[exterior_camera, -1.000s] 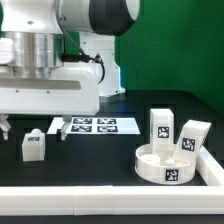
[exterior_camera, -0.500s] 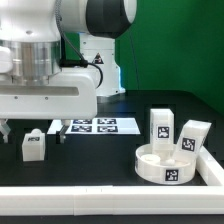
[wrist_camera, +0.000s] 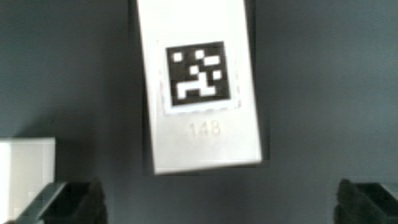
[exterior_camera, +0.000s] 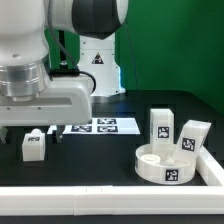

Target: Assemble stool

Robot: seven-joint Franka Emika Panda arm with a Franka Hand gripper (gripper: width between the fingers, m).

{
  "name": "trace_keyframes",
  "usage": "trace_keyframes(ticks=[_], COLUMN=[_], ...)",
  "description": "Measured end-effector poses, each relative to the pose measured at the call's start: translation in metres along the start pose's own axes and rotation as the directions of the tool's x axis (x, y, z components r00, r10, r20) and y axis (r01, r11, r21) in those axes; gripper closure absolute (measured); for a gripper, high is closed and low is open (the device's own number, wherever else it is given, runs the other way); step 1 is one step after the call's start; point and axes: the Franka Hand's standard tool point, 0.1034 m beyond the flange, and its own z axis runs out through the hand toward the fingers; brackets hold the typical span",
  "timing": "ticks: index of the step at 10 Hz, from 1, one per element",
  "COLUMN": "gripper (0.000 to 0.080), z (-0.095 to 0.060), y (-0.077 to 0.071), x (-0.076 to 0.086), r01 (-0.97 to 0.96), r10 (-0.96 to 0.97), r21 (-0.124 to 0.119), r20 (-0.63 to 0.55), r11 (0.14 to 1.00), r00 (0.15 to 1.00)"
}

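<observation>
Black table (exterior_camera: 100, 150) bears flat-lying leg (exterior_camera: 33, 146), long axis horizontal

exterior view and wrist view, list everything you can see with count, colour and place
seat: one, white, round, tagged rim, on the black table at the exterior view's right
legs: three showing, white tagged blocks; one alone at the exterior view's left under the arm, one upright behind the seat, one leaning at the seat's far right
marker board: one, flat white, four tags, table middle
border rail: white, along the front edge
table: one, black
gripper: jaws open, dark, hanging over the left leg
</observation>
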Motion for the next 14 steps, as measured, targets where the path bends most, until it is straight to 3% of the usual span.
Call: trace_keyframes(ticks=[1,3,4,5,7,10,14], gripper=[0.0151,0.0151,0.0151,0.0151,0.0151,0.0151,0.0151], z=[0.001,0.004,0.007,0.011,0.016,0.015,0.015], y=[0.001,0.013,0.016,0.020,0.010,0.003,0.002], x=[-0.002,-0.003,-0.010,-0.012,-0.021,-0.018,-0.017], r01=[-0.003,-0.019,-0.018,-0.028,-0.040,-0.024,-0.018], r10=[0.003,0.034,0.040,0.050,0.059,0.032,0.026], r21=[0.001,-0.077,-0.080,-0.069,-0.048,-0.022,-0.022], r20=[0.077,0.197,0.279,0.356,0.481,0.481,0.479], r11=[1.000,0.997,0.997,0.997,0.998,0.999,1.000], r00=[0.997,0.980,0.959,0.933,0.875,0.876,0.877])
